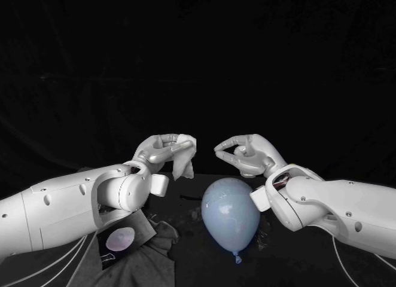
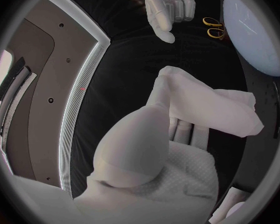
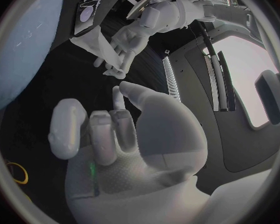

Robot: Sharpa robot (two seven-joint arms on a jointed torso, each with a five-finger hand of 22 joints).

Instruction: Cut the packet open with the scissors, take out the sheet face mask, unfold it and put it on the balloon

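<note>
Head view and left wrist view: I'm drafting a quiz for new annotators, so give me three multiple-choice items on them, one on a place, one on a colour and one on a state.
1. Where is the pale blue oval rubber balloon?
A. Hanging from a string
B. Lying between the left arm and the right arm
C. Inside a box

2. What colour are the handles of the scissors beside the balloon?
A. Yellow
B. Red
C. Green

3. What is the silver left hand doing?
A. Lying flat and empty
B. Pressing the balloon
C. Holding the folded white sheet face mask

Answers: 1 B, the head view shows it lying between them; 2 A, the left wrist view shows yellow loops; 3 C, the mask hangs from its fingers.
</note>
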